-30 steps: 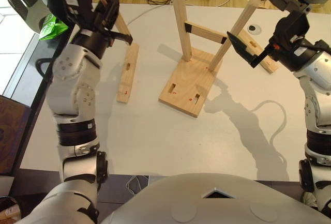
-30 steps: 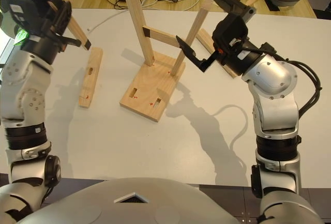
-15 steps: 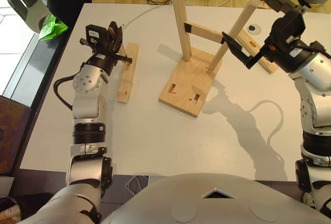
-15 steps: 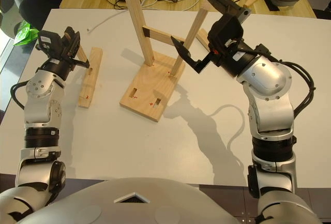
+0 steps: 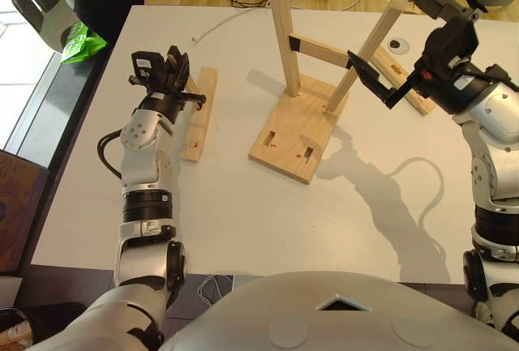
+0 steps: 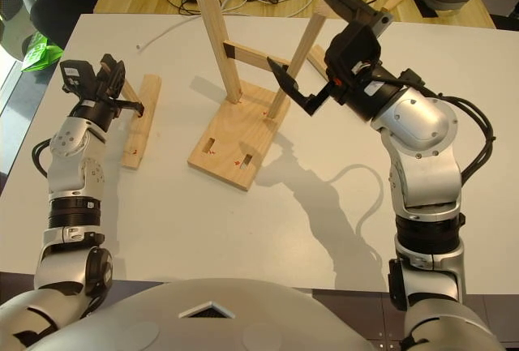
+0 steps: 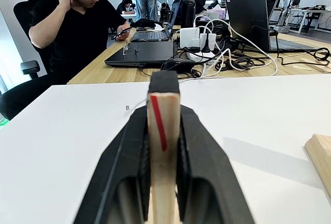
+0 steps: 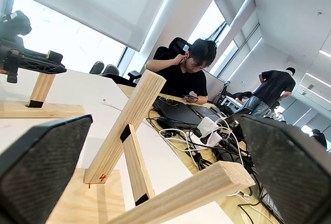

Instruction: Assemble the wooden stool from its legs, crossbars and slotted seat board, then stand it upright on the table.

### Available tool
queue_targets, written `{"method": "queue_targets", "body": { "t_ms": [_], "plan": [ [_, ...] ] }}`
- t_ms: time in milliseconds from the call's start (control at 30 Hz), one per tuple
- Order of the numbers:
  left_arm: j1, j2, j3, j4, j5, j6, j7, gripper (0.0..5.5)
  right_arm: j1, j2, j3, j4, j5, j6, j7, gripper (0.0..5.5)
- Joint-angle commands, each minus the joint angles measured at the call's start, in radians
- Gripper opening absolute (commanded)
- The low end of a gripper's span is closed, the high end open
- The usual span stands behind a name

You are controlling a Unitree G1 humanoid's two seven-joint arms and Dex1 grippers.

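a big white table [image 5: 243,221] holds all the parts.

the slotted seat board [image 5: 285,134] lies flat near the middle of the table. its long side runs away from the robot and a little to the right. two slots at its near end are open.

two legs stand up from the far end of the board. the left standing leg [image 5: 283,27] points almost straight up. the right standing leg [image 5: 362,61] points up too, and its top leans off to the right. a crossbar [image 5: 320,51] with dark ends runs sideways between them and joins them, high above the board.

a third leg [image 5: 199,116] lies flat on the table to the left of the board, well apart from it. its long side runs away from the robot, about the same way as the board. a fourth leg [image 5: 392,67] lies flat on the far right, partly hidden behind the right arm.

the right gripper [image 5: 381,25] is spread wide. one finger is on each side of the right standing leg, near its top. in the right wrist view there is a gap between each pad and the wood, so it grips nothing.

the left gripper [image 7: 164,87] is closed tight on a short crossbar [image 8: 41,88]. this bar stands up on end. its low end meets the far part of the flat third leg. it is too small to tell if the end is in the slot.
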Motion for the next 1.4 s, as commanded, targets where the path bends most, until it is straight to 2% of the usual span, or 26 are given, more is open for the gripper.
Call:
{"method": "queue_targets", "body": {
  "t_ms": [33, 200, 367, 433, 733, 933, 1100, 1167, 1333, 1400],
  "plan": [
    [0.017, -0.026, 0.011, 0.005, 0.001, 0.083, 0.046, 0.41, 0.009, -0.014, 0.014, 0.0, -0.019, -0.015, 0.01, 5.4],
    [0.108, -0.064, 0.001, -0.042, 0.028, 0.022, 0.076, 0.41, 0.016, -0.017, 0.017, 0.001, -0.028, -0.027, 0.01, 5.4],
    [0.221, -0.136, -0.035, -0.02, 0.11, -0.258, 0.107, 0.41, 0.007, -0.018, 0.023, 0.015, -0.032, -0.039, 0.014, 5.4],
    [0.243, -0.162, -0.045, 0.021, 0.125, -0.307, 0.115, 0.41, 0.0, -0.019, 0.023, 0.02, -0.032, -0.042, 0.017, 5.4],
    [0.161, -0.166, -0.07, -0.005, 0.06, -0.041, 0.077, 0.41, -0.009, -0.011, 0.027, 0.025, -0.032, -0.044, 0.013, 5.4],
    [0.156, -0.154, -0.073, -0.055, 0.09, -0.053, 0.092, 0.41, -0.005, -0.006, 0.028, 0.022, -0.032, -0.044, 0.007, 5.4],
    [0.151, -0.166, -0.088, -0.136, 0.111, -0.106, 0.102, 1.37, 0.005, -0.005, 0.03, 0.019, -0.033, -0.043, 0.005, 5.4],
    [0.14, -0.164, -0.087, -0.177, 0.123, -0.102, 0.118, 1.57, 0.006, -0.002, 0.035, 0.02, -0.035, -0.044, 0.005, 5.4],
    [0.078, -0.129, -0.067, -0.31, 0.14, -0.037, 0.153, 2.43, 0.015, 0.01, 0.042, 0.017, -0.041, -0.043, -0.004, 5.4],
    [0.023, -0.093, -0.064, -0.39, 0.145, 0.022, 0.147, 2.56, 0.023, 0.014, 0.045, 0.016, -0.045, -0.044, -0.011, 5.4]
  ]
}}
